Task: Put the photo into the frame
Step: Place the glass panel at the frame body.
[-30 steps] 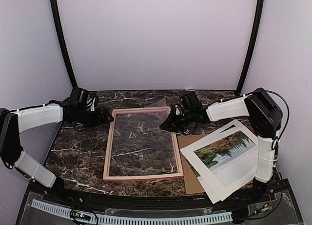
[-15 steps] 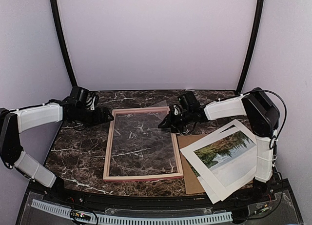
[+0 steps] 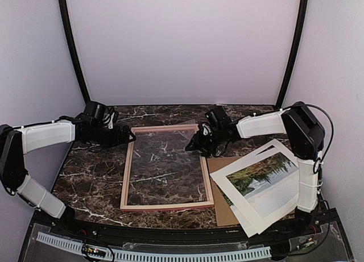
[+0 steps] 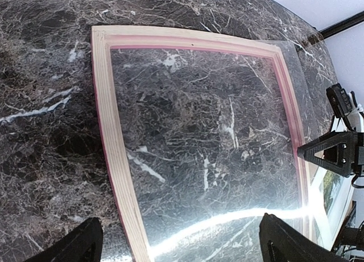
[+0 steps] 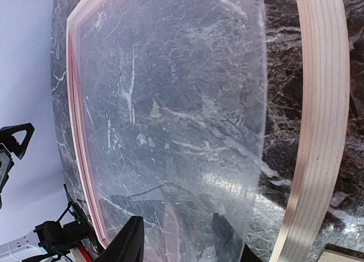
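The frame (image 3: 129,171) lies flat mid-table with its pale wood side up; it also shows in the left wrist view (image 4: 108,131) and the right wrist view (image 5: 318,131). A clear sheet (image 3: 165,159) lies skewed on it, overhanging the far right corner (image 4: 293,63). My right gripper (image 3: 195,142) is open at that sheet's edge (image 5: 253,159); one finger (image 5: 131,239) is over the sheet and the other (image 5: 227,233) shows through it. My left gripper (image 3: 129,137) is open and empty above the frame's far left rail (image 4: 182,248). The photo (image 3: 264,177) lies at the right.
The photo rests on a white mat board (image 3: 267,213) at the table's right front. A brown backing board (image 3: 224,208) lies under them beside the frame's right rail. The right gripper shows in the left wrist view (image 4: 335,151).
My right gripper has shifted slightly toward the frame's far right corner. My left gripper has edged a little right toward the frame. The frame and photo have not moved.
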Robot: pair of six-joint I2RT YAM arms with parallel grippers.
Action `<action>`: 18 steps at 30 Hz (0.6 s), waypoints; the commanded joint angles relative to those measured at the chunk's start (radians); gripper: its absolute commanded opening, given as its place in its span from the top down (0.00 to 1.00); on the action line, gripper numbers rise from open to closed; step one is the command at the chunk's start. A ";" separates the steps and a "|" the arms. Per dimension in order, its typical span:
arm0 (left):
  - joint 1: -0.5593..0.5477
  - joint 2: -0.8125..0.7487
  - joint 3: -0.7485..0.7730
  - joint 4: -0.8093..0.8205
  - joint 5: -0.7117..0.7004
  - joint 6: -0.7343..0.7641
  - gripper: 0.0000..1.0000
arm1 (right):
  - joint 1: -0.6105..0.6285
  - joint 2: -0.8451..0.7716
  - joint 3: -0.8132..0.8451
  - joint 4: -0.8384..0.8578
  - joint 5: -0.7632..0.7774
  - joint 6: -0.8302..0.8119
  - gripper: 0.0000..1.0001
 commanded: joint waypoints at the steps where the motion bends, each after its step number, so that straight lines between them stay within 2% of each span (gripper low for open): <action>1: -0.026 0.011 0.002 0.048 0.025 -0.021 0.01 | 0.010 0.003 0.048 -0.057 0.064 -0.050 0.59; 18: -0.199 0.160 0.023 0.173 0.037 -0.094 0.01 | 0.016 -0.024 0.075 -0.151 0.164 -0.114 0.55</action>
